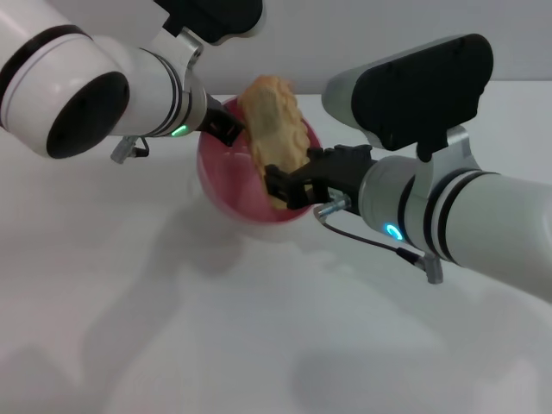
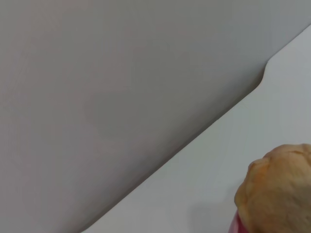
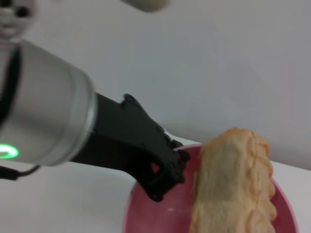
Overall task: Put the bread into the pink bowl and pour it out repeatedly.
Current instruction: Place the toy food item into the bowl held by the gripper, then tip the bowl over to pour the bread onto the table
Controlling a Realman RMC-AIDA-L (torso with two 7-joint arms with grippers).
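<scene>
While the head view shows the bread propped in the bowl, I see my left gripper clamped on the rim and my right gripper releasing the loaf. My left wrist view catches only its end. My right wrist view confirms loading is nearly done; pouring remains.

Left tool clamped shut; right tool opening, both arms extended.
</scene>
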